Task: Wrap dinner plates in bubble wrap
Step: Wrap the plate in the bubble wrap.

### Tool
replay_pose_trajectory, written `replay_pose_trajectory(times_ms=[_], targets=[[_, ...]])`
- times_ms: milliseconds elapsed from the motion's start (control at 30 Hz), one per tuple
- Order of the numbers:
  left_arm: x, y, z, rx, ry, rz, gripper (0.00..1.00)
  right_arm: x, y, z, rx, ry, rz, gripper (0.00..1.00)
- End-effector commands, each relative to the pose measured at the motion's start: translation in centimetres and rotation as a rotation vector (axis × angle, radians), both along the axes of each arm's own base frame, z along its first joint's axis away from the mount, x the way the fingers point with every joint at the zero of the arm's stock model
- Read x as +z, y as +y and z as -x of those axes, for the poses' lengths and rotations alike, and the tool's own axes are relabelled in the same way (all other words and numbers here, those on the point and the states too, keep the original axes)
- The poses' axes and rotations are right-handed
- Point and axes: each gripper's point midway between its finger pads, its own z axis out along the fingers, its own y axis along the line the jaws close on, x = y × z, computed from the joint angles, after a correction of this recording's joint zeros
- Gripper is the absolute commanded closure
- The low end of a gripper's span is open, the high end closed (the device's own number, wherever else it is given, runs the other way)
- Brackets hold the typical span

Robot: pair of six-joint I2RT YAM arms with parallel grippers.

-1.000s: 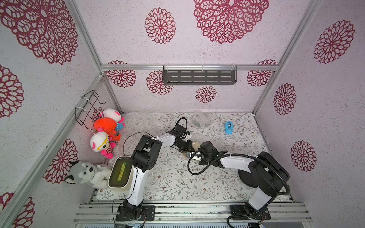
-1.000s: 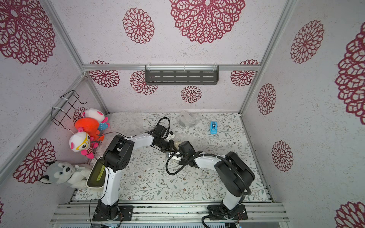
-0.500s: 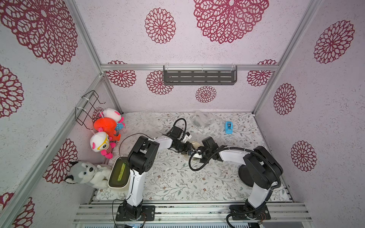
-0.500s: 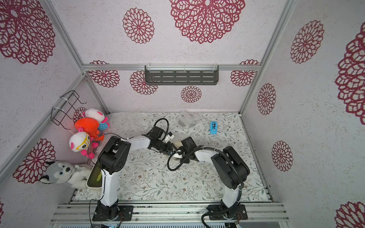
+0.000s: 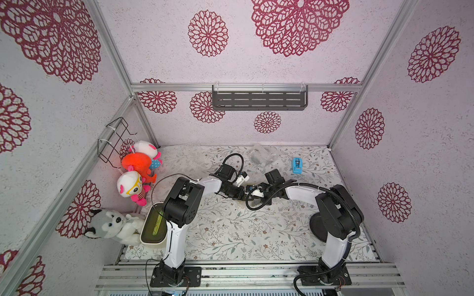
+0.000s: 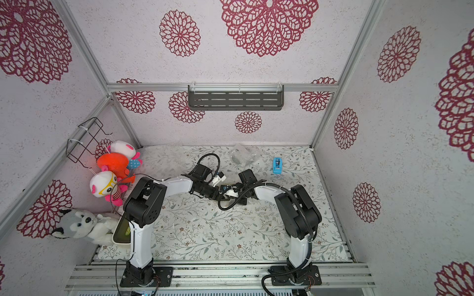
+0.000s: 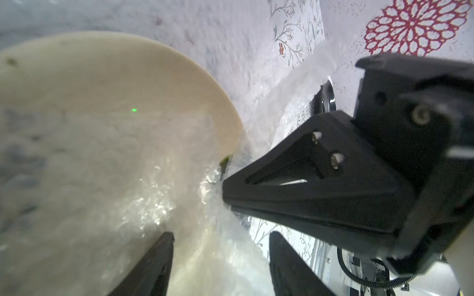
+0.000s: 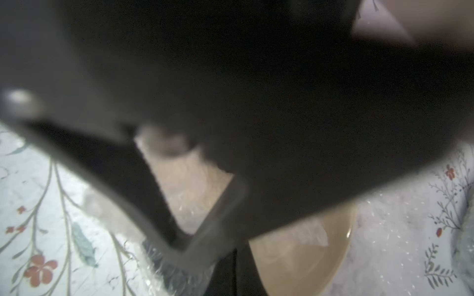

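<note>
**Two arms meeting over a plate.** Clock hours are read in a top view, with twelve at the back wall and six at the arm bases.

The left arm (image 5: 179, 205) reaches in from eight o'clock and the right arm (image 5: 333, 202) from four o'clock. Their tips almost meet at the centre of the flowered table (image 5: 230, 230).

In the left wrist view, the cream plate (image 7: 102, 84) lies at that centre. Bubble wrap (image 7: 133, 194) is drawn over the part of the plate nearer the camera, and the far rim is bare. The left gripper (image 7: 221, 234) has its two fingers (image 7: 154, 266) spread wide, one over the covered plate and one beyond its rim, and they grasp nothing. The right gripper (image 7: 224, 187) has its fingers pressed together, pinching a bunched fold of the wrap at the plate's edge.

The right wrist view is mostly blocked by the blurred black body of the left gripper. Below that body, part of the plate and the wrap can be seen.

Elsewhere on the table:
- A flat sheet (image 5: 179, 160) of wrap lies at eleven o'clock.
- A crumpled clear bundle (image 5: 261, 156) with something dark inside lies at twelve.
- A blue tape dispenser (image 5: 297, 165) stands at one o'clock, well apart from both grippers.
- A black plate (image 5: 313, 226) shows partly behind the right arm at four o'clock.
- A cream tub (image 5: 154, 225) sits at eight o'clock, just beside the left arm.
- Plush toys (image 5: 133, 184) hang along the left wall.
</note>
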Motion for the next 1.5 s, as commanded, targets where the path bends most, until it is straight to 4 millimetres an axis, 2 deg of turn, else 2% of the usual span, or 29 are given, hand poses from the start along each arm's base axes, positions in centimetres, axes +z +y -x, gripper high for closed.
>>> replay_pose_trajectory(times_ms=[0,100,167,233,433,500,533,600,633,700,833,933,1000,1067,1133,1200,1267,1300,1367,1433,1467], targets=[[-0.5,-1.7,2.1,-0.124,0.001,0.021,0.37,-1.6,-0.9,-0.2,-0.045,0.063,0.064,1.00],[-2.3,-1.2,1.9,-0.126,-0.001,-0.074,0.40,-1.6,-0.7,-0.4,-0.040,0.067,0.065,1.00],[-4.0,-0.5,1.1,-0.099,-0.002,-0.171,0.46,-1.3,-0.6,-0.4,-0.037,0.069,0.055,1.00],[-4.9,-0.2,0.8,-0.081,0.011,-0.205,0.55,-0.9,-0.3,-0.3,-0.039,0.075,0.037,1.00],[-5.5,-0.2,1.3,-0.076,0.027,-0.205,0.75,0.4,-0.1,-1.0,-0.096,0.075,-0.011,1.00],[-6.2,0.1,1.6,-0.079,0.043,-0.224,0.86,1.1,-0.2,-1.4,-0.129,0.058,-0.039,1.00],[-6.6,0.2,1.8,-0.082,0.053,-0.234,0.90,1.7,-0.4,-1.9,-0.161,0.045,-0.050,0.97],[-7.2,0.6,1.9,-0.076,0.062,-0.261,0.98,2.5,-1.0,-2.6,-0.216,0.026,-0.058,0.77],[-7.4,0.7,1.9,-0.072,0.062,-0.268,1.00,3.1,-1.4,-2.9,-0.246,0.014,-0.063,0.69],[-7.7,0.8,1.8,-0.060,0.057,-0.282,1.00,4.7,-2.5,-3.8,-0.337,-0.008,-0.106,0.63],[-7.7,0.8,1.7,-0.050,0.053,-0.277,1.00,9.3,-6.1,-4.8,-0.602,0.000,-0.262,0.54],[-7.9,0.8,1.8,-0.043,0.060,-0.278,1.00,11.4,-11.6,-4.8,-0.943,0.045,-0.328,0.48],[-8.0,0.9,1.9,-0.039,0.062,-0.281,1.00,10.7,-15.5,-3.2,-1.175,0.171,-0.378,0.44],[-8.1,1.1,1.9,-0.032,0.060,-0.289,1.00,8.7,-18.6,-0.4,-1.380,0.338,-0.426,0.41],[-8.4,1.3,2.0,-0.028,0.064,-0.298,1.00,6.8,-20.9,2.2,-1.534,0.429,-0.459,0.39],[-8.5,1.4,2.0,-0.026,0.067,-0.301,1.00,5.3,-22.4,4.2,-1.622,0.486,-0.491,0.37],[-8.6,1.4,2.0,-0.026,0.072,-0.305,1.00,4.4,-22.1,5.0,-1.606,0.541,-0.545,0.32],[-8.6,1.4,2.0,-0.026,0.071,-0.305,1.00,4.5,-21.2,5.1,-1.554,0.578,-0.585,0.33],[-8.5,1.5,1.9,-0.023,0.070,-0.307,1.00,5.2,-17.5,4.8,-1.353,0.698,-0.694,0.34],[-8.5,1.5,1.8,-0.021,0.068,-0.310,1.00,5.0,-15.6,4.4,-1.267,0.760,-0.717,0.35],[-8.5,1.6,1.8,-0.021,0.067,-0.311,1.00,4.4,-15.3,3.9,-1.263,0.765,-0.708,0.35]])
